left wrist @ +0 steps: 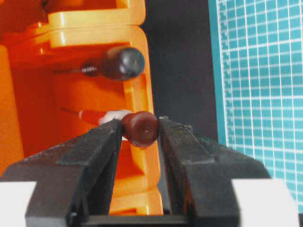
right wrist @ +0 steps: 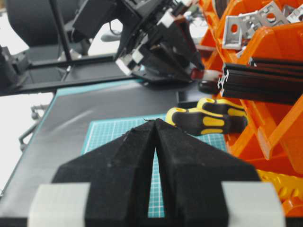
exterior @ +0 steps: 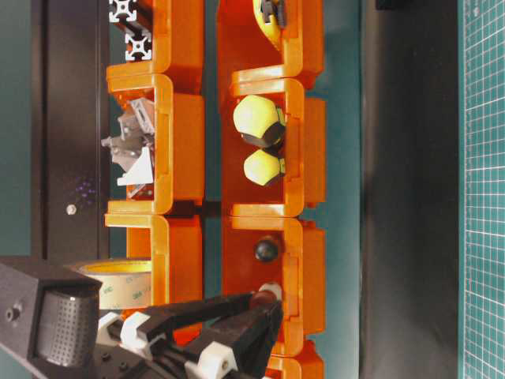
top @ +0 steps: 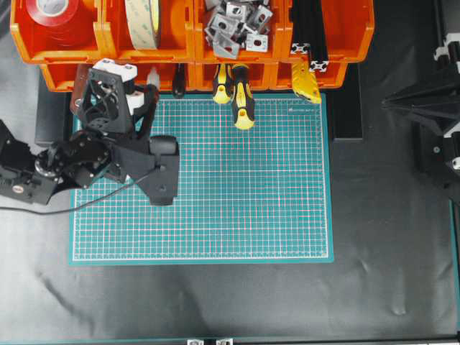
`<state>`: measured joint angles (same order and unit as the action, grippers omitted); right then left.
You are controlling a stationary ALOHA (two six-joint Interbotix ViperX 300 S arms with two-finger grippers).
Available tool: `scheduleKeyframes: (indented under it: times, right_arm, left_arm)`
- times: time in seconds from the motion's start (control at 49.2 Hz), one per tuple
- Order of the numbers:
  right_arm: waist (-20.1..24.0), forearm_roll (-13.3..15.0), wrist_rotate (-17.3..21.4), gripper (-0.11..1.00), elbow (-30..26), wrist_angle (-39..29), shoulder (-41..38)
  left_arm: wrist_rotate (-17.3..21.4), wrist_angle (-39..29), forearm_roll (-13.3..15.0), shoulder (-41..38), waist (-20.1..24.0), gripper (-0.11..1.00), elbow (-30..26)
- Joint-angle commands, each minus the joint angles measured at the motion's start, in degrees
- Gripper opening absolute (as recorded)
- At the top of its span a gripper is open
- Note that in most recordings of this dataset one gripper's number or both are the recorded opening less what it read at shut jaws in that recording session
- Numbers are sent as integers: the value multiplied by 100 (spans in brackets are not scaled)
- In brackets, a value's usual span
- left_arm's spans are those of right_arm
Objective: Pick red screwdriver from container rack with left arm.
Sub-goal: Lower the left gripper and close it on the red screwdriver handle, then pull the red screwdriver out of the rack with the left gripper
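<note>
The red screwdriver (left wrist: 140, 127) shows only its round end and a bit of white band; its thin shaft fades into the blurry orange bin of the container rack (left wrist: 137, 61). From overhead, the left arm (top: 108, 136) covers part of it. The right arm (top: 438, 108) is cut off by the picture's edge there.

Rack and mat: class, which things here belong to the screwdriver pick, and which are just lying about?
Belonging to the job:
red screwdriver, its cap between the fingers
left gripper
rack

Just lying about:
yellow-and-black screwdrivers
black-capped tool
tape rolls
metal brackets
black extrusions
green mat
right gripper, shut
</note>
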<state>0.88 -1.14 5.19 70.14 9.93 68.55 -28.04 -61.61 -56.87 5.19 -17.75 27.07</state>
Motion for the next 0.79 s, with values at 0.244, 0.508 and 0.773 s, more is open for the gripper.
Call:
scheduleKeyframes:
  times: [0.244,0.508,0.773]
  right_arm:
    - [9,9,18,-1,-97,-18,-18]
    - [9,9,44,-1,-114,-18,44]
    - [9,9,53,-1,-237,-18,211]
  left_arm:
    - [62,-642,-18,114,-633,26,-940]
    - [246,-1723,-9,264,-1503,26,-1828]
    - [536,-2654,-18,185,-2689,26,-2373]
